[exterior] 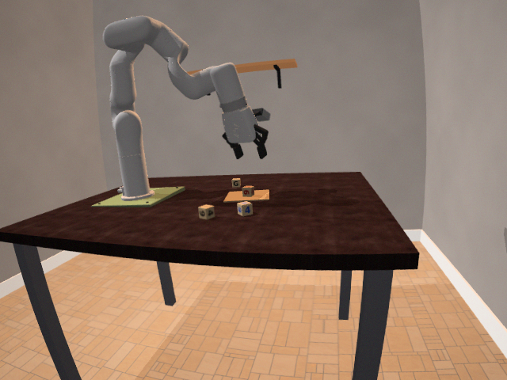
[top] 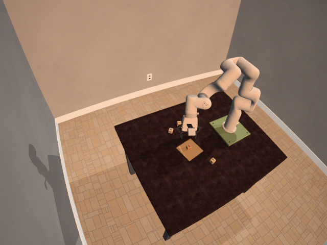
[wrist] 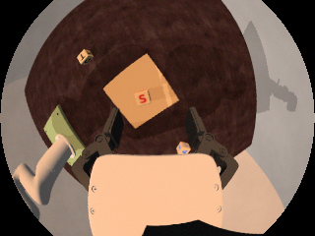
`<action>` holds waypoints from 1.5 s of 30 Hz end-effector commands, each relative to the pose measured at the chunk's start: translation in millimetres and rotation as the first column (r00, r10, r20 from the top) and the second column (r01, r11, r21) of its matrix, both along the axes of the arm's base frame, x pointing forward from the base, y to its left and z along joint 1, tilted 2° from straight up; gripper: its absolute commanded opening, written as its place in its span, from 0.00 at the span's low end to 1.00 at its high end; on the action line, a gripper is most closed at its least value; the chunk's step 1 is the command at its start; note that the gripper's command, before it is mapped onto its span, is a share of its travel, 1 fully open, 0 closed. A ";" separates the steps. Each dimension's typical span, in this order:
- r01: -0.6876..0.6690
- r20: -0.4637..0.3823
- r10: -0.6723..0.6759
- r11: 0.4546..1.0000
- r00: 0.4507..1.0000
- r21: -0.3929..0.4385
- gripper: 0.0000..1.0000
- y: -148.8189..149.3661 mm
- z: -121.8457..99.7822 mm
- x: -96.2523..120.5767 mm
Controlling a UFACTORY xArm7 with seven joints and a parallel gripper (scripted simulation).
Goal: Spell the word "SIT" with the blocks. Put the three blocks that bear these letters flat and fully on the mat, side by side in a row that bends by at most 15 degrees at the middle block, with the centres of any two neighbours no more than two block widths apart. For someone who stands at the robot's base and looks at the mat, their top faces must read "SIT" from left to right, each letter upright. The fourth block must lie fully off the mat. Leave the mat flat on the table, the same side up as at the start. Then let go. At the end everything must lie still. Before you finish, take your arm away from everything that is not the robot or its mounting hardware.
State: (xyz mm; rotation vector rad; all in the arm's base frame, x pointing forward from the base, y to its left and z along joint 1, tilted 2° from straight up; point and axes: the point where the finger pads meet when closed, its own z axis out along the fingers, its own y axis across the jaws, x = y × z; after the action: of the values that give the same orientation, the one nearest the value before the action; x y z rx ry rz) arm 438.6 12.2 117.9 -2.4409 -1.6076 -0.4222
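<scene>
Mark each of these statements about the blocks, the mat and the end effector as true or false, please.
1. One block lies on the mat. True.
2. The end effector grips a block. False: it is open, holds nothing and hangs above the table.
3. Three blocks lie off the mat. True: and.
4. The block on the mat shows a blue T on top. False: it shows a red S.
</scene>
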 end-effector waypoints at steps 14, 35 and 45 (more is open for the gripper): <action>-0.093 -0.050 0.089 0.991 0.995 -0.093 1.00 9.0 3.4 -5.5; -0.165 -0.096 0.150 0.970 0.984 -0.179 1.00 12.7 7.6 -10.8; -0.192 -0.115 0.170 0.958 0.979 -0.215 1.00 13.3 10.1 -12.7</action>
State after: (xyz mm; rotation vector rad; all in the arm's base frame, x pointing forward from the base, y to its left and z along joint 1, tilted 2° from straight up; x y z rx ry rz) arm 426.3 24.5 124.1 -2.3981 -1.8622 -0.1441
